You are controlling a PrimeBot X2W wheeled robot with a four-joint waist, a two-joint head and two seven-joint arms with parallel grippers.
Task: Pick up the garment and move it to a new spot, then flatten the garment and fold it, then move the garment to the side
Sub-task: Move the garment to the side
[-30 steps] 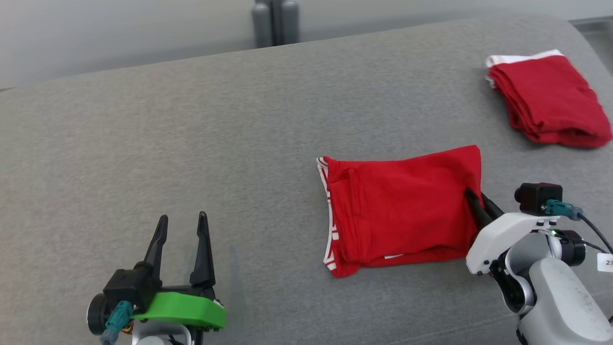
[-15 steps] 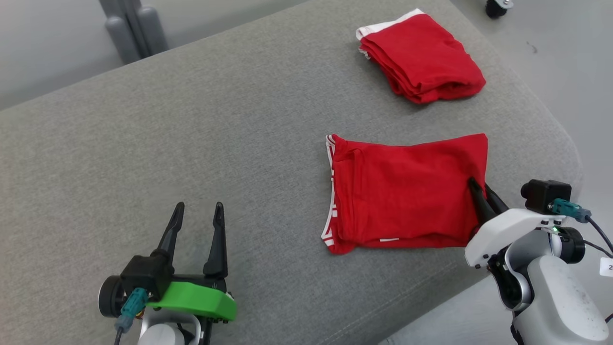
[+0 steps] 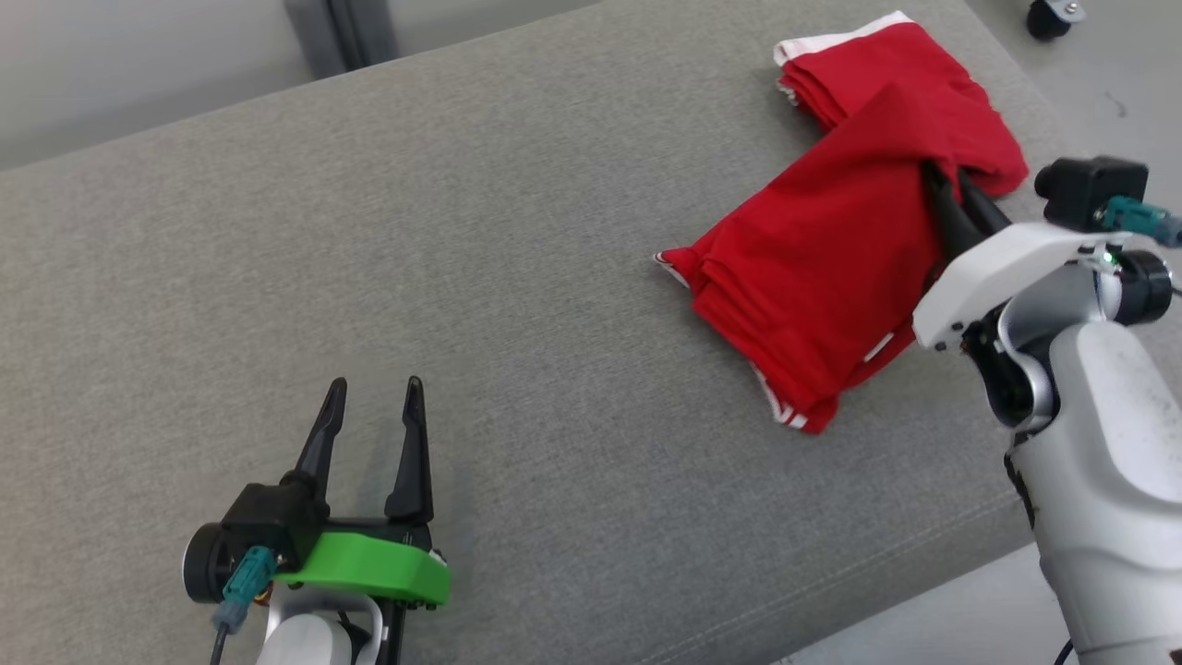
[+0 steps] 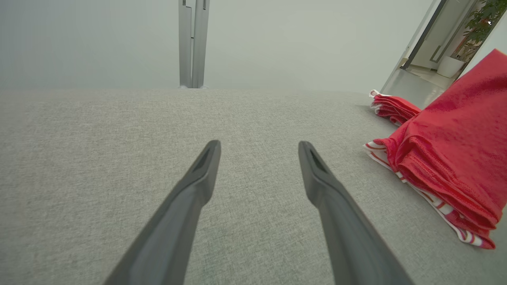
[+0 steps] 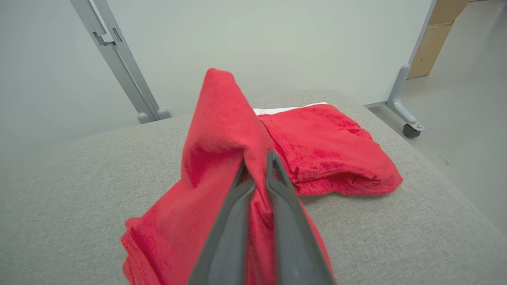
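A folded red garment with a red-and-white striped band hangs from my right gripper, which is shut on its right edge and holds that edge lifted above the grey cushion. In the right wrist view the cloth peaks up between the closed fingers. Its lower end still trails on the cushion, as the garment shows at the right of the left wrist view. My left gripper stands open and empty at the lower left, far from the cloth.
A second folded red garment with a white band lies at the cushion's far right corner, partly behind the lifted one; it is also the flat pile. Grey metal legs stand behind. The cushion's right edge drops to the floor, where a caster sits.
My right gripper has lifted the garment's right edge and carried it up and back toward the other folded pile. The head camera has also shifted. The left gripper stays open.
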